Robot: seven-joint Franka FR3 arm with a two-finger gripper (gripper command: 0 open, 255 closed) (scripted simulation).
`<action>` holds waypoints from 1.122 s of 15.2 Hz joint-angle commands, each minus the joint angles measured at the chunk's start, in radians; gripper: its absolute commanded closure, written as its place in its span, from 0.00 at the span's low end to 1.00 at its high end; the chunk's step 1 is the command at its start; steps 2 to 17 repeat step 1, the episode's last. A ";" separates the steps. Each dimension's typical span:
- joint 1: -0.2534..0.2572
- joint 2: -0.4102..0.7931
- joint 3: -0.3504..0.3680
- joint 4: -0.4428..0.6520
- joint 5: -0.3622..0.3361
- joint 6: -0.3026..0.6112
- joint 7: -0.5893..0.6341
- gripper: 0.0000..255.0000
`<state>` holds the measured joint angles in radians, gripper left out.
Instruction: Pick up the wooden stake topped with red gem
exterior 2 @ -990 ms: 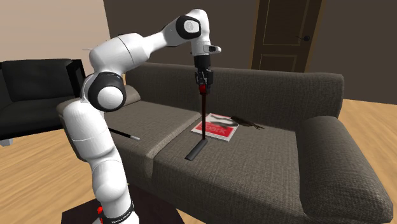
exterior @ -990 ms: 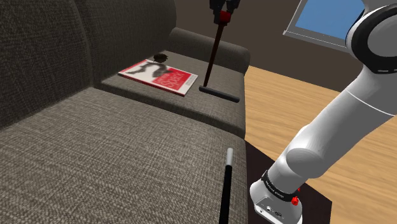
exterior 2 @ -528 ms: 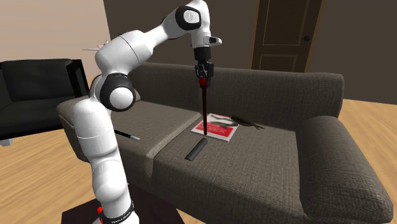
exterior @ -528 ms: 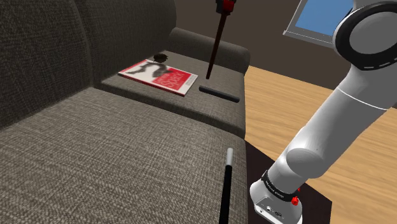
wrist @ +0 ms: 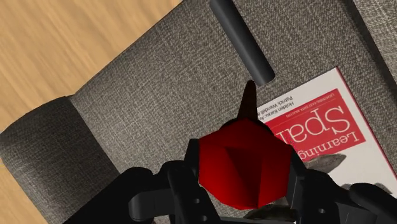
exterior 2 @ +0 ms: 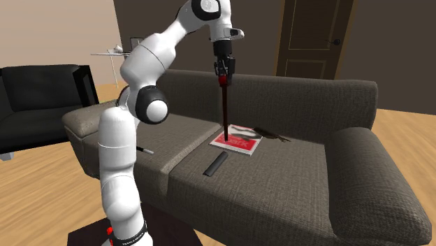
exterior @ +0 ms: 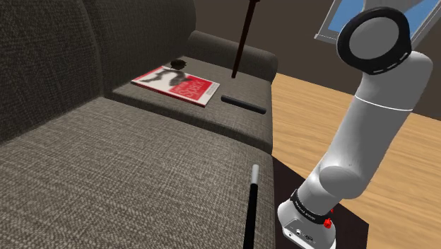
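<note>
The stake (exterior 2: pixel 224 108) is a thin dark-brown shaft with a red gem (wrist: pixel 245 159) on top. It hangs upright in the air above the sofa seat (exterior 2: pixel 279 182), its pointed tip just over the near edge of a red-and-white book (exterior 2: pixel 237 140). My gripper (exterior 2: pixel 223 73) is shut on the gem end, and the black fingers (wrist: pixel 296 178) clasp the gem from both sides. In the shoulder view the shaft (exterior: pixel 243 39) runs off the top edge, with its tip clear of the cushion.
A dark flat remote (exterior 2: pixel 216 163) lies on the seat below the stake, beside the book (exterior: pixel 177 85). A small dark object (exterior 2: pixel 270 134) rests past the book. A black wand with a white tip (exterior: pixel 251 205) lies near the stand. Wooden floor (exterior: pixel 325 120) borders the sofa.
The arm has risen, carrying the stake with it. The tip has gone from just above the remote to well clear of the seat. The gripper has left the shoulder view's top edge.
</note>
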<state>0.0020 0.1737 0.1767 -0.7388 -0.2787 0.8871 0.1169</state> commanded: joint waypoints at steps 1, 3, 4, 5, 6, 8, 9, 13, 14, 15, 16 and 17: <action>0.005 0.015 0.001 0.034 -0.007 -0.019 -0.003 1.00; 0.005 0.015 0.001 0.034 -0.007 -0.019 -0.003 1.00; 0.005 0.015 0.001 0.034 -0.007 -0.019 -0.003 1.00; 0.005 0.015 0.001 0.034 -0.007 -0.019 -0.003 1.00; 0.005 0.015 0.001 0.034 -0.007 -0.019 -0.003 1.00; 0.005 0.015 0.001 0.034 -0.007 -0.019 -0.003 1.00; 0.005 0.015 0.001 0.034 -0.007 -0.019 -0.003 1.00; 0.005 0.015 0.001 0.034 -0.007 -0.019 -0.003 1.00; 0.005 0.015 0.001 0.034 -0.007 -0.019 -0.003 1.00; 0.005 0.015 0.001 0.034 -0.007 -0.019 -0.003 1.00; 0.005 0.015 0.001 0.034 -0.007 -0.019 -0.003 1.00; 0.005 0.015 0.001 0.034 -0.007 -0.019 -0.003 1.00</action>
